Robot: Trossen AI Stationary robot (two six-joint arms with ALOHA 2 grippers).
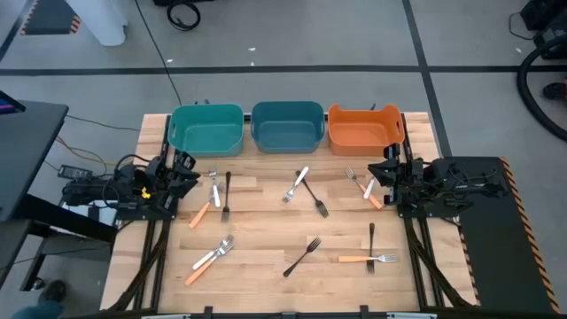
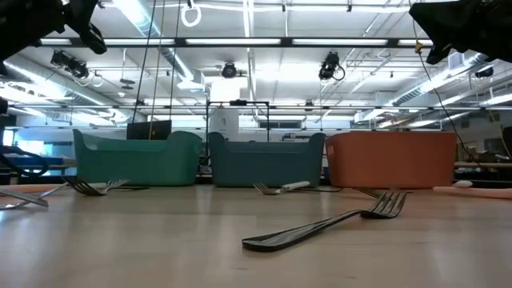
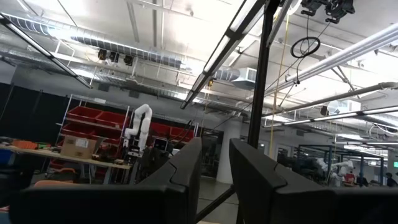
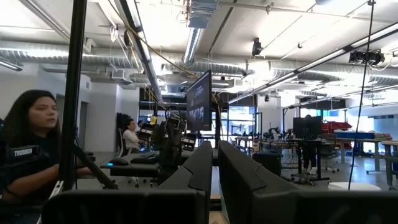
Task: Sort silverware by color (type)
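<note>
Wooden tabletop [image 1: 266, 266] strewn with slim black, white and orange-handled silverware [image 1: 306, 190]; nothing sorted yet.
My left gripper [image 1: 188, 173] and right gripper [image 1: 383, 174] rest at the side edges, slightly parted, empty; I'd take one piece by its handle.

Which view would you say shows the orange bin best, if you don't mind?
The high view: the orange bin shows its whole rim and inside. The low view shows only its front wall; neither wrist view shows it.

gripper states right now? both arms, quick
Left gripper: parked at the table's left edge, fingers slightly apart, holding nothing.
Right gripper: parked at the right edge, fingers nearly together, holding nothing.
</note>
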